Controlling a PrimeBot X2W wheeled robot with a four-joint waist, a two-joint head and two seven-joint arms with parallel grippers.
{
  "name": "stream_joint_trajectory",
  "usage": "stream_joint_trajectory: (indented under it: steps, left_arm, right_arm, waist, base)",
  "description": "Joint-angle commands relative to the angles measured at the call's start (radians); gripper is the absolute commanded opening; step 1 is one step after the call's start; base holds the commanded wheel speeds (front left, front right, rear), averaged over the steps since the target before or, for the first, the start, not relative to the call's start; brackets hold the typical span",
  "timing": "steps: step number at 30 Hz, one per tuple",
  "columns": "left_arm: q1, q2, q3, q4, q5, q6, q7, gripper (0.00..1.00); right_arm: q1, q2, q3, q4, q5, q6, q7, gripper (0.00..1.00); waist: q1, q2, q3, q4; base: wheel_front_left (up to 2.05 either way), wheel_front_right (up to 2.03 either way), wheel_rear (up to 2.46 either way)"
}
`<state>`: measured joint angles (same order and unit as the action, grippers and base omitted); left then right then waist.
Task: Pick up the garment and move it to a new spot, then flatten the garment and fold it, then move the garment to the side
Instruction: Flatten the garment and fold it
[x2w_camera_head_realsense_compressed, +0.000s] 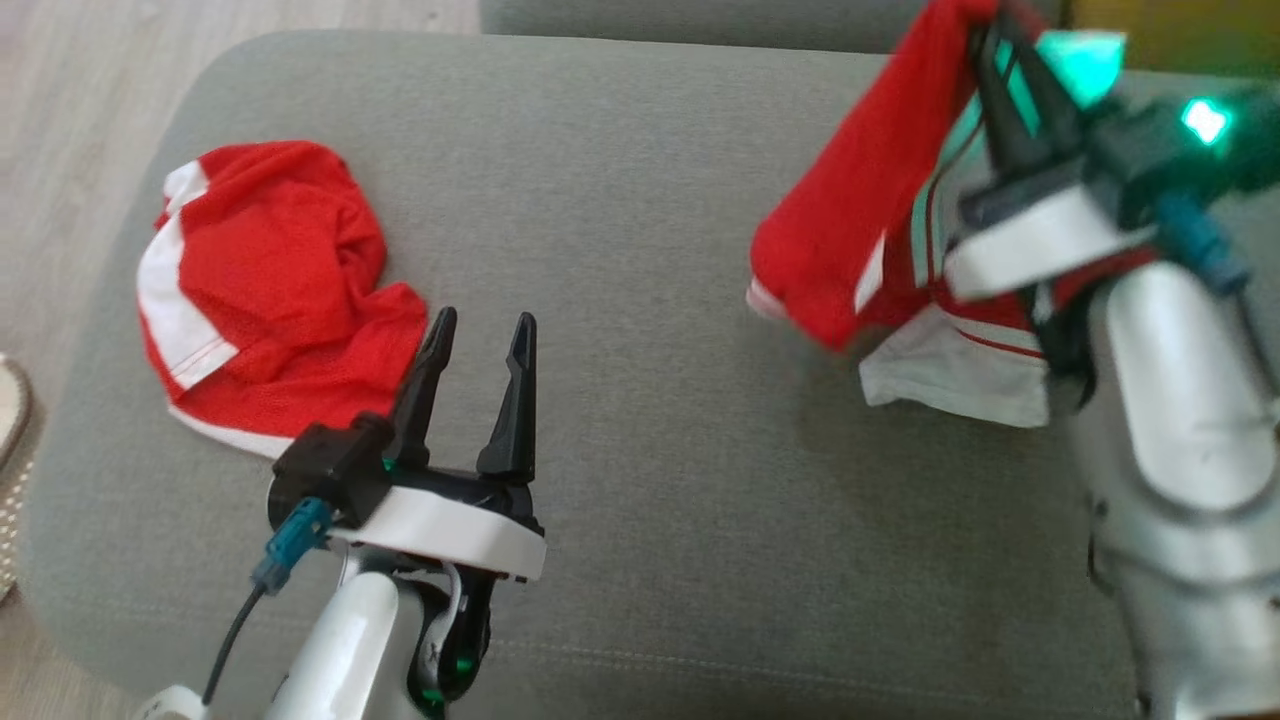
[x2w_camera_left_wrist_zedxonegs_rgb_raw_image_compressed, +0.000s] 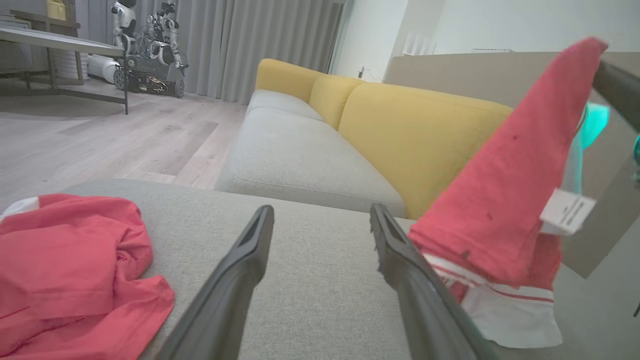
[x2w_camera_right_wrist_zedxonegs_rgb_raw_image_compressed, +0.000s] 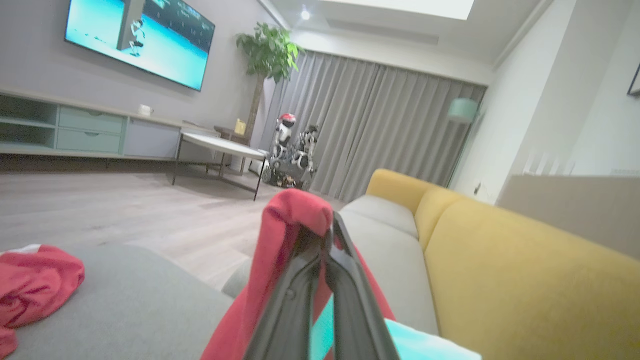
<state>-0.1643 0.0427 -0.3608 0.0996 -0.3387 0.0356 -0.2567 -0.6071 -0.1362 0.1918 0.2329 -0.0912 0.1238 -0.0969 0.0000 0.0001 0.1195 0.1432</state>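
Right fingers (x2w_camera_right_wrist_zedxonegs_rgb_raw_image_compressed: 355, 305) clamp the red garment (x2w_camera_head_realsense_compressed: 850, 200), whose white label (x2w_camera_left_wrist_zedxonegs_rgb_raw_image_compressed: 567, 211) the left wrist view reveals; left fingers (x2w_camera_head_realsense_compressed: 515, 400) gape.

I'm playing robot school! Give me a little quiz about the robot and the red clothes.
1. True or false: the left gripper is open and holds nothing.
2. Which one pinches the lifted red garment? A. left gripper B. right gripper
3. Fill in: the other red garment lies crumpled on the grey ____.

Key: 1 true; 2 B; 3 cushion.
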Motion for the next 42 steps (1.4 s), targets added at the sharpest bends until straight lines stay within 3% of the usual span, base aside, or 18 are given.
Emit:
stream_joint_trajectory:
  steps: [1, 7, 12, 13, 14, 18, 27, 36, 42]
  left_arm:
    - [-0.031, 0.008, 0.029, -0.029, -0.007, 0.006, -0.005, 1.0]
    - [-0.014, 0.008, 0.028, -0.027, -0.013, 0.008, -0.005, 1.0]
    - [-0.018, 0.008, 0.013, -0.029, -0.023, 0.011, -0.005, 1.0]
    - [-0.019, 0.008, 0.011, -0.03, -0.025, 0.012, -0.005, 1.0]
    - [-0.02, 0.008, 0.009, -0.03, -0.026, 0.014, -0.005, 1.0]
    - [-0.023, 0.008, 0.004, -0.031, -0.029, 0.017, -0.005, 1.0]
    - [-0.016, 0.008, 0.017, -0.033, -0.024, 0.023, -0.005, 1.0]
    - [-0.016, 0.008, 0.022, -0.042, -0.021, 0.017, -0.005, 1.0]
    - [-0.013, 0.008, 0.017, -0.031, -0.02, 0.012, -0.005, 1.0]
  right_arm:
    - [-0.055, 0.003, 0.006, -0.042, -0.008, 0.007, -0.009, 0.0]
    - [-0.164, 0.001, -0.027, -0.008, -0.036, 0.007, 0.013, 0.0]
    - [-0.199, 0.005, 0.056, 0.143, -0.019, 0.007, 0.017, 0.0]
    - [-0.204, 0.006, 0.082, 0.181, -0.007, 0.007, 0.01, 0.34]
    - [-0.207, 0.012, 0.105, 0.225, 0.016, 0.007, 0.009, 1.0]
    - [-0.235, 0.002, 0.179, 0.387, 0.042, 0.007, 0.035, 1.0]
    - [-0.252, -0.024, 0.084, 0.507, 0.024, 0.007, -0.017, 1.0]
    - [-0.123, -0.034, -0.012, 0.418, 0.025, 0.007, -0.1, 1.0]
    - [0.06, -0.011, -0.099, 0.251, 0.043, 0.007, -0.129, 1.0]
  waist:
    - [0.0, -0.0001, -0.003, 0.015]
    - [0.0, -0.0001, -0.01, 0.053]
    - [0.0, -0.0001, -0.004, 0.087]
    - [0.0, -0.0001, -0.002, 0.092]
    - [0.0, -0.0001, 0.001, 0.097]
    - [0.0, -0.0001, 0.012, 0.107]
    - [0.0, -0.0001, 0.004, 0.066]
    - [0.0, -0.0001, -0.013, -0.021]
    - [0.0, -0.0001, -0.027, -0.087]
  base:
    - [0.0, 0.0, 0.0]
    - [0.0, 0.0, 0.0]
    - [0.0, 0.0, 0.0]
    - [0.0, 0.0, 0.0]
    - [0.0, 0.0, 0.0]
    - [0.0, 0.0, 0.0]
    - [0.0, 0.0, 0.0]
    - [0.0, 0.0, 0.0]
    - [0.0, 0.0, 0.0]
